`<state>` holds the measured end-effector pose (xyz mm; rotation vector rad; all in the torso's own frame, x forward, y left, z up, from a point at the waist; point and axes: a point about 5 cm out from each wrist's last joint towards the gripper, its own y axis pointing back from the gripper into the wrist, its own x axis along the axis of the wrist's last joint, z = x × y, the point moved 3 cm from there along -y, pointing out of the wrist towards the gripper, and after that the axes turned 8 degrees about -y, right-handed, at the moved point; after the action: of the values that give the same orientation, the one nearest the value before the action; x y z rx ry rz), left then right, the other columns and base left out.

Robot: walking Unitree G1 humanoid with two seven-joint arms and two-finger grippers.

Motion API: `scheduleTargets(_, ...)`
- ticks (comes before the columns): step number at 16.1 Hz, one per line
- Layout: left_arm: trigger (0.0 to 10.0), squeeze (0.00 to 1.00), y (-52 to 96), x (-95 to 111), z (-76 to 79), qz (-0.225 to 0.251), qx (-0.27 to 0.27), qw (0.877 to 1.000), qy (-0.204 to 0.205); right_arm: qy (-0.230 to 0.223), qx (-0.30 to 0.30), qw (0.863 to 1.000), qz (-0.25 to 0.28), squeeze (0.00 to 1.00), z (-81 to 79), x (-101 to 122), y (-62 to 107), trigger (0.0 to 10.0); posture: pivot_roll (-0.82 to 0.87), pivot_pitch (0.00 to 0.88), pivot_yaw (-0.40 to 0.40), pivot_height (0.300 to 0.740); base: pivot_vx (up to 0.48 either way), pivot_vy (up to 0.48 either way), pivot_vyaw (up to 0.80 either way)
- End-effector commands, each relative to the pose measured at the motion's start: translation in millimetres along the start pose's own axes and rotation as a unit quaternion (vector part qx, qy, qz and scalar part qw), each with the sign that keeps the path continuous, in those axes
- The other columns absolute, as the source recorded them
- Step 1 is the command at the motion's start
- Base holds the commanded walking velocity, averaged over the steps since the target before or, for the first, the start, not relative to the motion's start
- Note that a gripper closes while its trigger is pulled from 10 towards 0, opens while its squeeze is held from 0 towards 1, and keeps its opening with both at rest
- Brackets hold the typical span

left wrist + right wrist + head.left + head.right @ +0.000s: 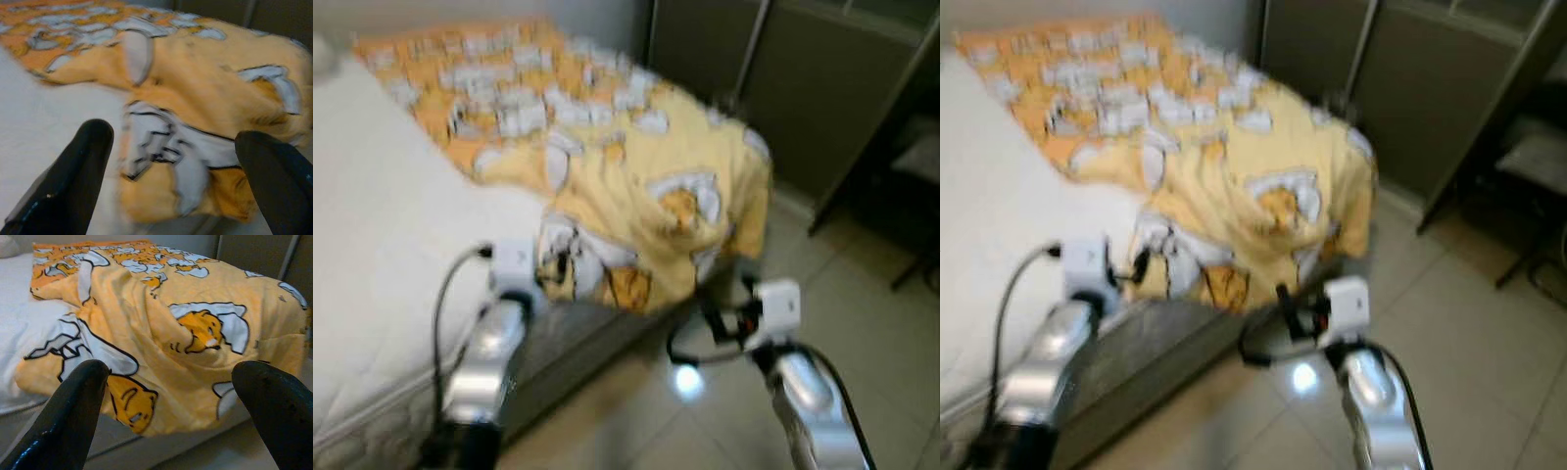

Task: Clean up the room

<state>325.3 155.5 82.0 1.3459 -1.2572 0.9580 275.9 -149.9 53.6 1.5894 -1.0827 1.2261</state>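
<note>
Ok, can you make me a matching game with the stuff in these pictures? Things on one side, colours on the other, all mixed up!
Things:
1. blanket
2. mattress
3. left end effector fingers
4. floor

Colours:
A. black
B. beige tiles
C. yellow and orange with cartoon bears
D. white

Pairs: 1-C, 2-D, 3-A, 4-B

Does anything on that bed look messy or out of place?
Yes. The yellow cartoon-print blanket lies bunched and wrinkled across the far end of the bed, its corner drooping over the mattress edge towards the floor rather than spread flat. Both the left gripper and right gripper are open, pointed at it.
</note>
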Motion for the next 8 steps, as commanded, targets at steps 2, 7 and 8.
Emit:
scheduleTargets(2,10.0,0.00,-1.1,0.9,0.0,-0.001,0.006,1.000,0.003,0.011,0.008,1.000,0.009,0.07,-4.7,3.9,-6.7,10.0,-0.02,0.000,-0.050,0.740,0.480,0.000,0.58)
scheduleTargets(7,10.0,0.00,-7.7,-0.5,2.1,-0.009,0.010,1.000,0.005,0.009,0.008,1.000,0.007,0.03,-4.1,1.5,-10.6,10.0,-0.03,0.000,-0.050,0.740,0.480,0.000,0.23)
scheduleTargets(8,10.0,0.00,-8.9,-1.1,1.4,-0.012,0.012,1.000,0.008,0.009,0.009,1.000,0.007,0.02,-4.5,1.6,-11.3,10.0,-0.03,0.000,-0.050,0.740,0.480,0.000,0.00)
